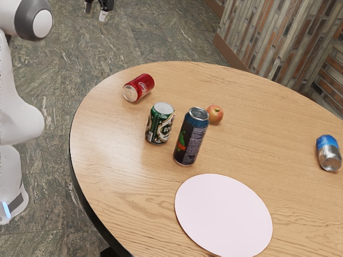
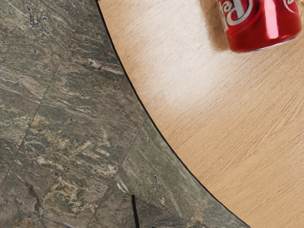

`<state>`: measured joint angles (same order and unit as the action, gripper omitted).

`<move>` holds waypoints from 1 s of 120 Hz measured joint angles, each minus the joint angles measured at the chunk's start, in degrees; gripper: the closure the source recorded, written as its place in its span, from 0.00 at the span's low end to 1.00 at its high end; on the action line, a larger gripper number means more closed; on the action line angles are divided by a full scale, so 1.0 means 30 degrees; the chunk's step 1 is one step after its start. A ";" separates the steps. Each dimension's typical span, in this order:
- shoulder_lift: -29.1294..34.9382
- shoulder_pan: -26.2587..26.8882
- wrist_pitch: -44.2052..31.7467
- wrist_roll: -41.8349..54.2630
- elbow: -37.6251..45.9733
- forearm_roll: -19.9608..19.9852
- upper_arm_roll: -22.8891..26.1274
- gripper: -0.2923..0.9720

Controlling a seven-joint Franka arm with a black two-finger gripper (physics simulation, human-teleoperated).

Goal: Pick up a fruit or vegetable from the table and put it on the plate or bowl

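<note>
The fingers point(image 1: 105, 6) of the gripper point(image 1: 97, 9) stand apart and empty, high over the floor beyond the table point(image 1: 118, 160). The apple point(image 1: 215, 113) sits just beside the dark can point(image 1: 191, 136), apart from the pink plate point(image 1: 223, 214).

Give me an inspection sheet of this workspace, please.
Surface: round wooden table, items spread apart.
Job's things: apple on the table, close to the dark can; pink plate lies flat with nothing on it.
Clutter: red can on its side; green can and dark can standing; blue can on its side at the exterior view's right.
Grippers: gripper open, raised, away from every item, holding nothing.
Cables: nothing seen.
Surroundings: stone-tile floor; wood-panel wall.
</note>
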<state>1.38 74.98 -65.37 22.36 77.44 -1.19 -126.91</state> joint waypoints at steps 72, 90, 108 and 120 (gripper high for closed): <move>0.0887 0.6799 -0.6773 0.5399 -0.1647 0.0255 0.6050 0.25; 0.6728 1.4498 -0.7251 0.5467 -0.3019 -0.2907 0.0336 0.25; 1.2240 1.2520 -0.7841 0.5170 -0.3388 -0.6004 0.3661 0.25; 1.4649 1.4427 -0.8585 0.4642 -0.4577 -0.8134 0.3662 0.25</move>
<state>45.33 118.26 -91.12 36.29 63.71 -25.60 -115.92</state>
